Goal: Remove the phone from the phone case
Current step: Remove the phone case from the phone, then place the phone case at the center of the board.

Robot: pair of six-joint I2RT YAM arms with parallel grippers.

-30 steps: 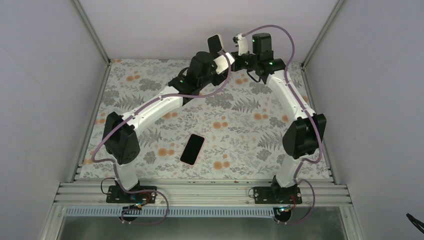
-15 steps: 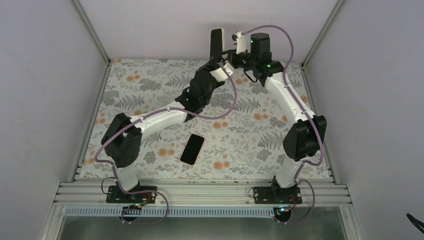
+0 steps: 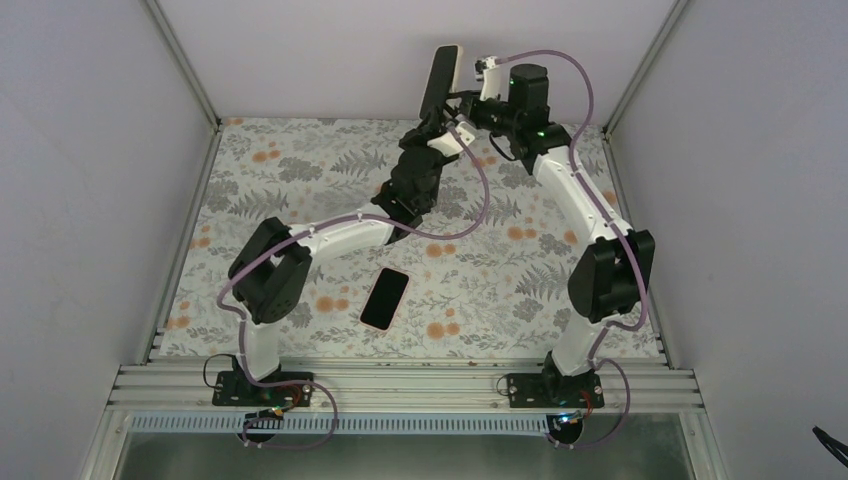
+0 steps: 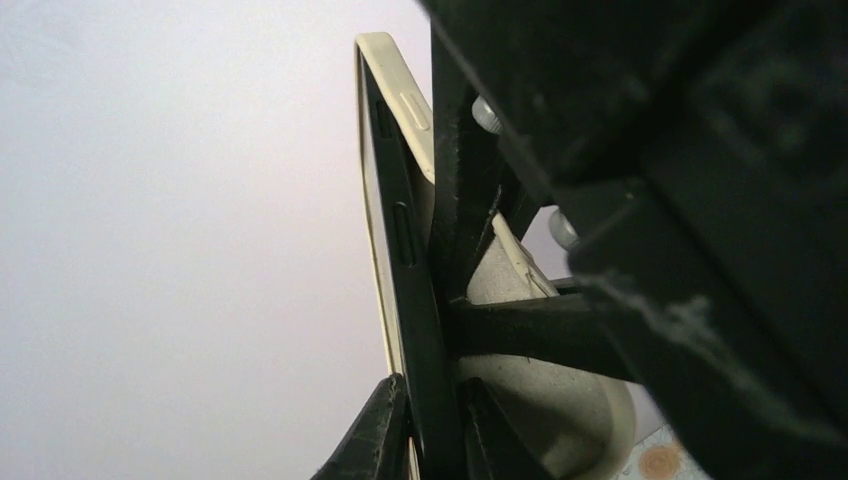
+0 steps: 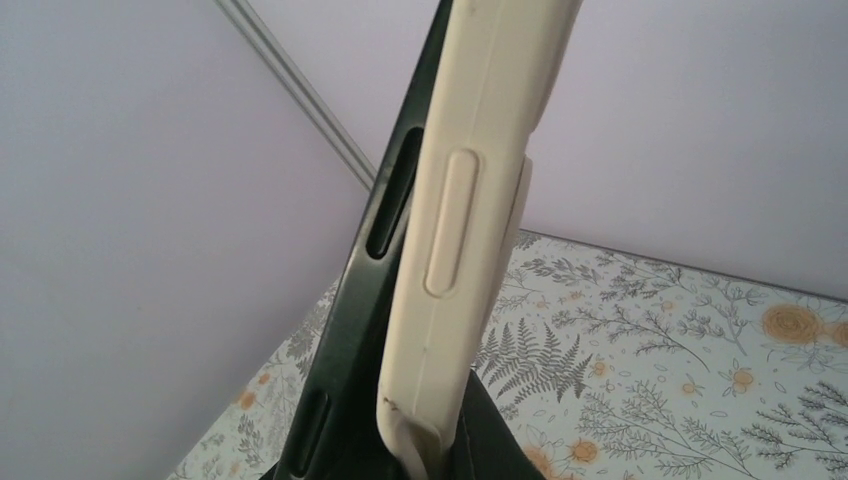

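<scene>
The phone (image 3: 438, 82) is held in the air above the far edge of the table (image 3: 300, 180), standing nearly upright with its top tipped a little to the right and its dark face toward the top camera; the cream case (image 5: 470, 200) is on it, showing as a pale rim along the top and right side. In the right wrist view the case's side with its long raised button fills the middle, and a black edge with slots runs down its left side; near the bottom the cream lip looks slightly lifted from the black, though how far it has parted I cannot tell. The left gripper (image 4: 430, 440) is closed narrow on the lower end, its fingers (image 4: 385, 430) pinching the black phone from both sides; the right gripper (image 3: 463, 98) comes in from the right and is closed on the case, pinching its side rim. Both arms reach up and meet at the far middle; a second phone (image 3: 385, 298), dark with a pinkish rim, lies flat on the flowered table between the arms, well apart from them.
</scene>
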